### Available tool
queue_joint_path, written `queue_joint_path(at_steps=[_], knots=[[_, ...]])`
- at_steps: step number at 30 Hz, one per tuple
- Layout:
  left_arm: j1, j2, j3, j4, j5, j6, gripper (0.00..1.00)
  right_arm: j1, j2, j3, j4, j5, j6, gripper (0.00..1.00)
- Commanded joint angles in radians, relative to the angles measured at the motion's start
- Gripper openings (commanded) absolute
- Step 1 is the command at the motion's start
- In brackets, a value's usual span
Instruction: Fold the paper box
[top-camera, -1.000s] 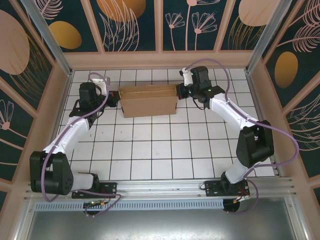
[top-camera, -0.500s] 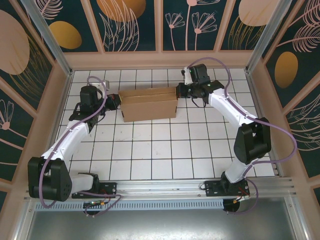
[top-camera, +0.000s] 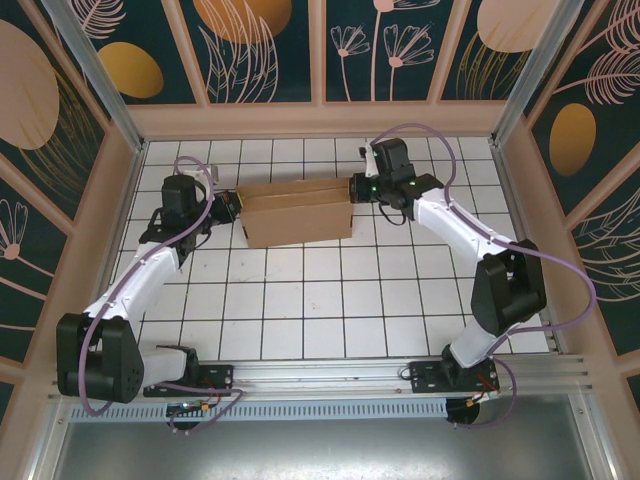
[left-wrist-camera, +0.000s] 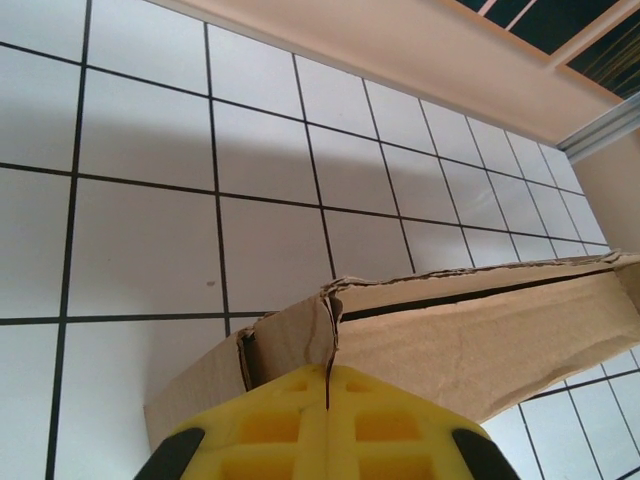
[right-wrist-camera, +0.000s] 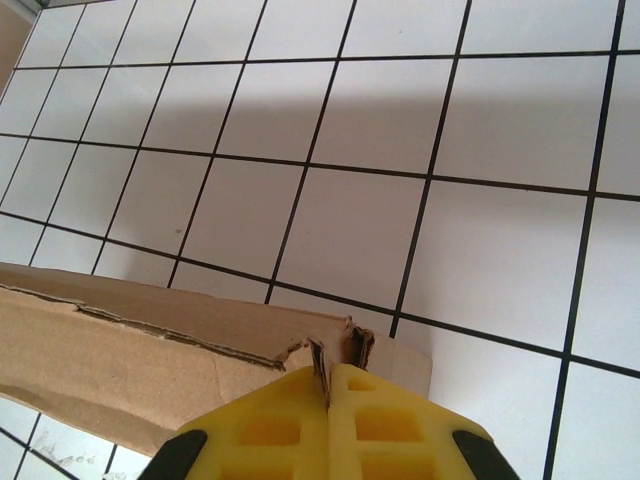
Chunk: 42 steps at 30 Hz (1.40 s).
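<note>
Left fingers (left-wrist-camera: 275, 425) and right fingers (right-wrist-camera: 270, 425) each clench one end of the paper box (top-camera: 297, 210). An uneven pull may tear its frayed corners.

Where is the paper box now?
Top view: the paper box sits on the far tiles, between the left gripper and the right gripper, each shut on one end.

Partly folded paper box (top-camera: 297, 212) on tiled table (top-camera: 330, 300).
Box toward table's 12 o'clock; left gripper (top-camera: 232, 208) at its 9 o'clock end, right gripper (top-camera: 355, 188) at its 3 o'clock end.
</note>
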<state>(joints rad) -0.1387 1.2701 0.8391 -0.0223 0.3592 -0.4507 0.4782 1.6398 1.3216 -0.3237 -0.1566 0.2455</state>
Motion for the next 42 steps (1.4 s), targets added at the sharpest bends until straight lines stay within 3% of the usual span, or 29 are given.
queue_joint_path(at_steps=[1, 12, 29, 38, 42], knots=[[-0.007, -0.021, -0.028, -0.002, -0.002, -0.004, 0.00, 0.022, -0.009, -0.039, -0.027, 0.055, 0.000, 0.00], [-0.007, -0.075, -0.032, -0.045, -0.090, 0.078, 0.00, 0.036, -0.011, -0.046, -0.026, 0.088, -0.026, 0.00], [-0.025, -0.091, -0.095, -0.006, -0.103, 0.101, 0.00, 0.043, -0.064, -0.121, 0.026, 0.121, -0.041, 0.00], [-0.037, -0.103, -0.145, 0.023, -0.102, 0.070, 0.00, 0.051, -0.078, -0.178, 0.084, 0.133, 0.001, 0.00], [-0.038, -0.110, -0.150, 0.028, -0.106, 0.064, 0.00, 0.056, -0.071, -0.163, 0.073, 0.167, 0.095, 0.00]])
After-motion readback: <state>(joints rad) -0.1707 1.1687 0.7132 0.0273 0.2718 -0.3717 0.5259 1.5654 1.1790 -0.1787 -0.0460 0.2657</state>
